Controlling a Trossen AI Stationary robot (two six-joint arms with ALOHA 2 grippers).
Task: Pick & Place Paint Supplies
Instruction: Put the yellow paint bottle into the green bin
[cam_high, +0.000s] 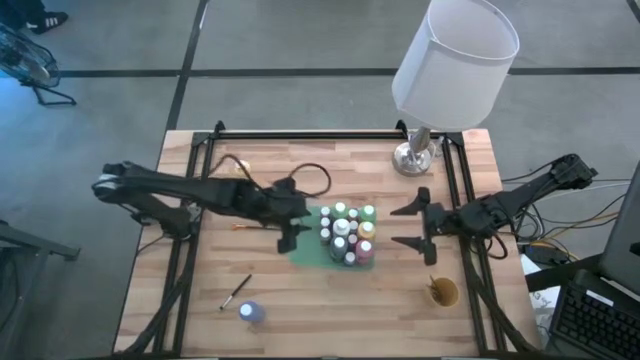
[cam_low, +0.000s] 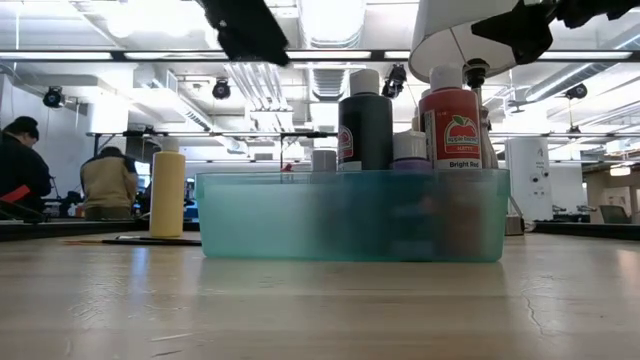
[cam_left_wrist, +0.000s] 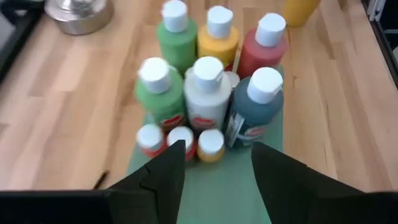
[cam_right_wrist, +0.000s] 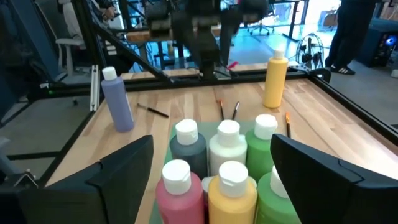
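Note:
Several pale-capped paint bottles (cam_high: 348, 236) in green, yellow, red, white and dark teal stand together in a shallow teal tray (cam_low: 350, 215) at mid-table. My left gripper (cam_left_wrist: 217, 180) hovers open, raised above the tray's left end (cam_high: 293, 238), with nothing between its fingers. To the right of the tray my right gripper (cam_high: 412, 226) is wide open and raised, facing the bottles (cam_right_wrist: 211, 143). A lavender bottle (cam_high: 250, 312) stands near the front left. A yellow bottle (cam_right_wrist: 275, 79) stands left of the tray. Thin brushes (cam_right_wrist: 229, 111) lie on the wood by the tray.
A lamp with a white shade (cam_high: 455, 55) and metal base (cam_high: 413, 157) stands at the back right. A small tan cup (cam_high: 443, 292) sits front right. A loose brush (cam_high: 235, 292) lies front left. People sit in the room behind (cam_low: 110, 185).

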